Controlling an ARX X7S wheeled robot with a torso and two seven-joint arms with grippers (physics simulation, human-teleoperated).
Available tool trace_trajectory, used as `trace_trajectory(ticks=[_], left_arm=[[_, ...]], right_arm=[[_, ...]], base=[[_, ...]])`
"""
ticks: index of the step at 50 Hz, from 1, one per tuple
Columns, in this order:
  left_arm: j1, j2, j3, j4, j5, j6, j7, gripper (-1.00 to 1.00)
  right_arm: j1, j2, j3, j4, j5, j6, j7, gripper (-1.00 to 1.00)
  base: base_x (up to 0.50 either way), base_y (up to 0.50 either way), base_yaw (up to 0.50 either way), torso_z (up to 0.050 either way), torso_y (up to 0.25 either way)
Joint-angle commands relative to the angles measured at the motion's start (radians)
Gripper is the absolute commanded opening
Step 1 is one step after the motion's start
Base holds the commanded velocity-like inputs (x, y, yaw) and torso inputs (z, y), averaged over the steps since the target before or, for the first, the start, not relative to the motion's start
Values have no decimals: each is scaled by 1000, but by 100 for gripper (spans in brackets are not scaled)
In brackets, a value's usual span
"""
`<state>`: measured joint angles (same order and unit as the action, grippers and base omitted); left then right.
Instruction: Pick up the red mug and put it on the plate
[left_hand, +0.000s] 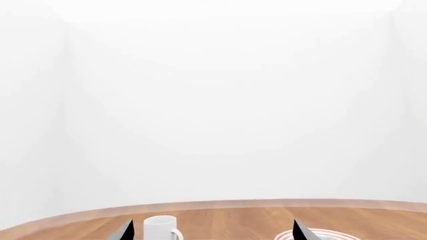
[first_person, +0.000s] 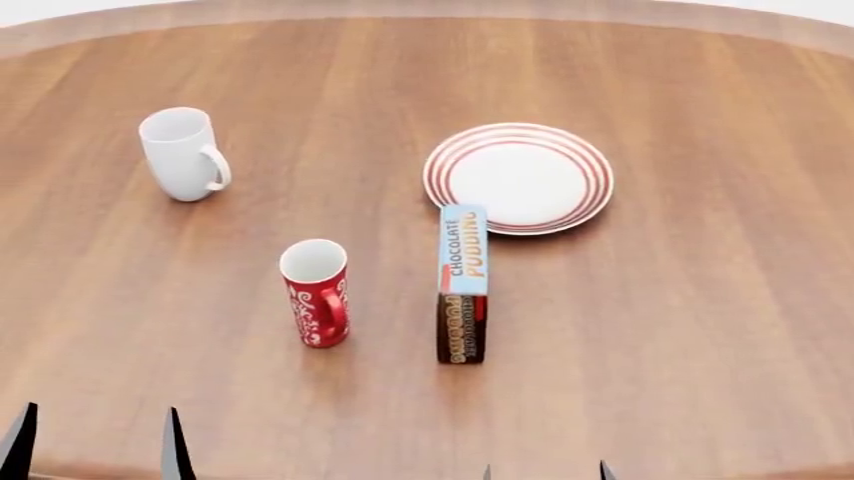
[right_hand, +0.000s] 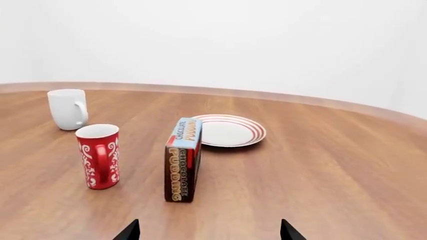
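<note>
Tall red patterned mug (first_person: 316, 293) stands untouched, centre-left in the head view. Both pincers, left (first_person: 94, 442) and right (first_person: 545, 472), gape empty. Recommend approaching clear of the upright pudding box (first_person: 463, 283).

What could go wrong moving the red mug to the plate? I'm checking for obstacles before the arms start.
The chocolate pudding box stands upright between the red mug and the plate, its far end at the plate's rim; a low carry could topple it. The mug is tall and narrow, so a nudge from either open gripper might tip it.
</note>
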<state>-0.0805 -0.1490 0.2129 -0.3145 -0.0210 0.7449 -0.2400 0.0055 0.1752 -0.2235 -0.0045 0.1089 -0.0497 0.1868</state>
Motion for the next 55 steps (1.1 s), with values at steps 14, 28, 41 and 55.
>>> trace_trajectory(ticks=[14, 28, 41, 55], left_arm=[[-4, -11, 17, -6, -5, 12, -15, 100], [-6, -17, 26, -8, -7, 15, -22, 100], [-8, -22, 34, -10, -9, 20, -28, 100], [-10, -27, 42, -12, -10, 25, -36, 100]], right_arm=[[0, 11, -13, 0, 16, -10, 8, 100], [-1, 18, -23, -5, 16, -14, 16, 100], [2, 23, -30, 3, 20, -22, 20, 100], [6, 27, -35, 14, 28, -30, 23, 100]], base=[[0, 179, 0, 0, 0], [15, 174, 0, 0, 0], [32, 173, 0, 0, 0], [34, 174, 0, 0, 0]])
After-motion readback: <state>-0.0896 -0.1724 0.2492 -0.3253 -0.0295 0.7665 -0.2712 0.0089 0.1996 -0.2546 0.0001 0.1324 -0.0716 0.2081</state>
